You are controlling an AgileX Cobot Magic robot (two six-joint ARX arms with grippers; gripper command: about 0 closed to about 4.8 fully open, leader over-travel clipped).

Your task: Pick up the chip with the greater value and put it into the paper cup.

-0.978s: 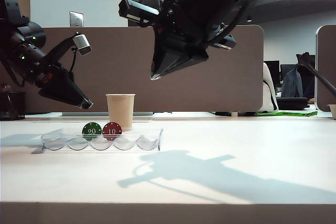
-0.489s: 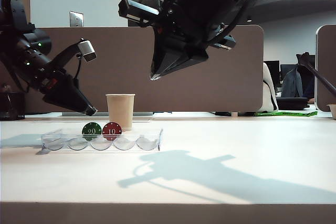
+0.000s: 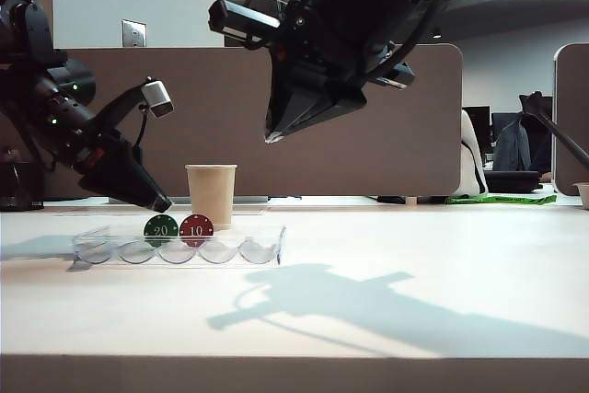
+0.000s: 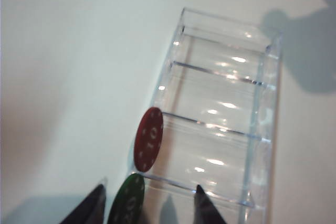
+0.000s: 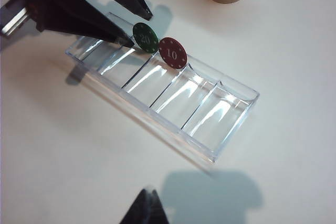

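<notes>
Your left tool [image 4: 149,203], spread, straddles the green "20" chip [image 4: 127,201]; your right tool [image 3: 269,135], state unclear, hangs high above.

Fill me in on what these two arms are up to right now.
The left pincer is open, its tips on either side of the green chip marked 20, which stands on edge in the clear tray beside the red chip marked 10. Nothing is gripped yet. The paper cup waits behind the tray. The right pincer hangs high above the table, holding nothing.
</notes>
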